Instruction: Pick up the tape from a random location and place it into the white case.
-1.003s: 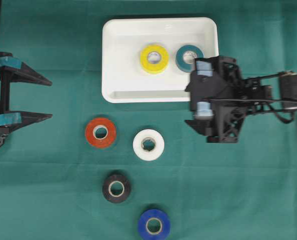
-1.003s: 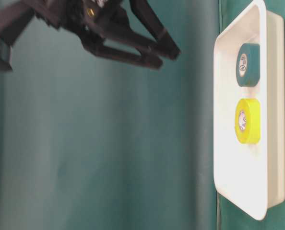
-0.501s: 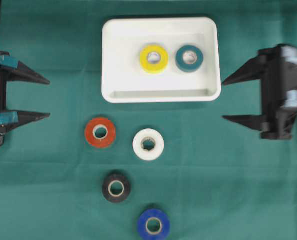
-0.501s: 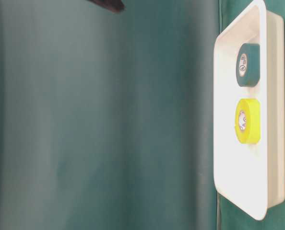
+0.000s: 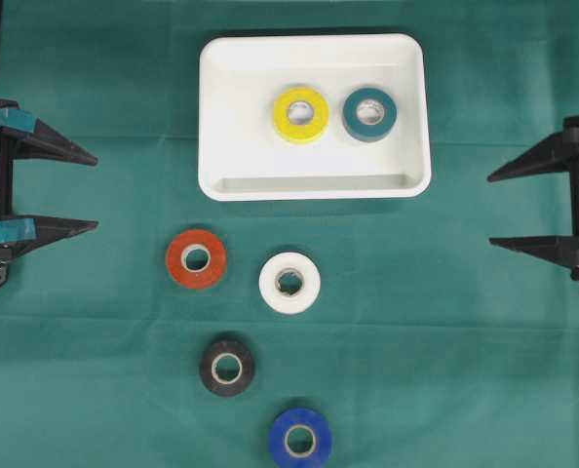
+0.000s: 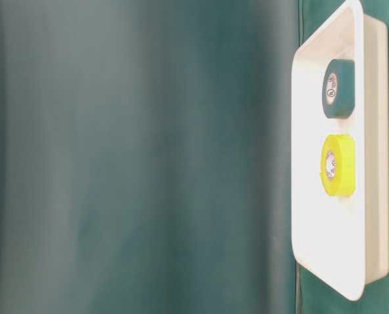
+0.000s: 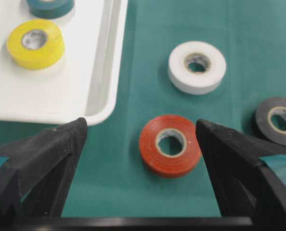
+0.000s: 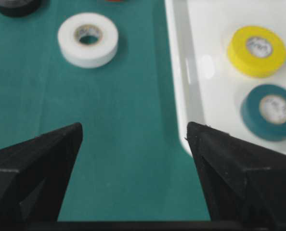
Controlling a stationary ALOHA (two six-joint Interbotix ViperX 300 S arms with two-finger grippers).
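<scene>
The white case (image 5: 231, 117) (image 6: 306, 163) (image 7: 99, 91) (image 8: 181, 96) sits at the top middle of the green cloth, holding a yellow tape (image 5: 301, 114) (image 6: 337, 165) (image 7: 35, 43) (image 8: 256, 50) and a teal tape (image 5: 369, 114) (image 6: 338, 87) (image 8: 270, 111). On the cloth lie a red tape (image 5: 196, 258) (image 7: 170, 145), a white tape (image 5: 289, 282) (image 7: 197, 66) (image 8: 87, 39), a black tape (image 5: 227, 366) (image 7: 278, 120) and a blue tape (image 5: 299, 438). My left gripper (image 5: 96, 191) (image 7: 139, 129) is open at the left edge, empty. My right gripper (image 5: 489, 209) (image 8: 134, 132) is open at the right edge, empty.
Green cloth covers the whole table, and the table-level view shows a plain green backdrop beside the case. Bare cloth lies between each gripper and the rolls.
The right arm has drawn back from the case's right side to the right edge of the table, jaws open and empty. The left arm and all rolls have stayed put.
</scene>
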